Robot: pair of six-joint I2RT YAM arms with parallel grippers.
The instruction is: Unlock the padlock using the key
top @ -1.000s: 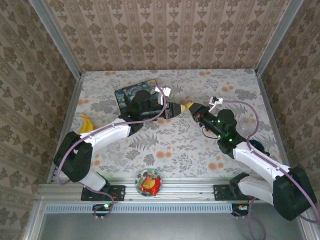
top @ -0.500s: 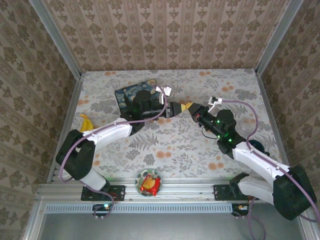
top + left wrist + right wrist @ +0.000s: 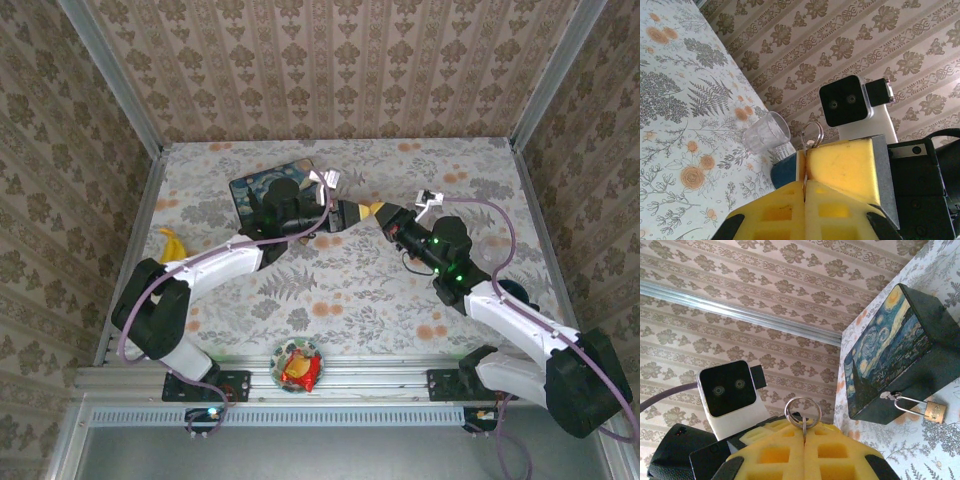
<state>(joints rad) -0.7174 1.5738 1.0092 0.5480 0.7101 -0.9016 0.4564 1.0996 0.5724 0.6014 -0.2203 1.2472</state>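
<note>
Over the middle of the worktop (image 3: pixel 350 290), seen from the top, the left claw (image 3: pixel 357 212) and the right claw (image 3: pixel 377 213) meet tip to tip, yellow pads touching. A painted tin box (image 3: pixel 255 190) sits just behind the left claw, partly under its wrist. A banana (image 3: pixel 172 245) lies well off to that claw's left, and a small dish (image 3: pixel 298 368) sits far back from both claws at the near edge.

From the left wrist, the left claw (image 3: pixel 805 182) is closed, its two yellow pads pressed together on the key (image 3: pixel 809 145), whose ring stands up out of the seam. The right claw's pad (image 3: pixel 840 160) lies directly against its tips, just beyond and to the right. A clear glass cup (image 3: pixel 766 132) stands upright farther off to the left, with a dark blue object (image 3: pixel 785 172) beside it.

From the right wrist, the right claw (image 3: pixel 803 432) is also closed, the key's shaft (image 3: pixel 803 424) caught in its seam and the ring poking out above. The tin box (image 3: pixel 890 350) stands beyond and to the right of this claw. The padlock (image 3: pixel 934 411), small and brass, hangs by its thin shackle from the tin's latch (image 3: pixel 887 395), well apart from the claw tips, its body low against the worktop
</note>
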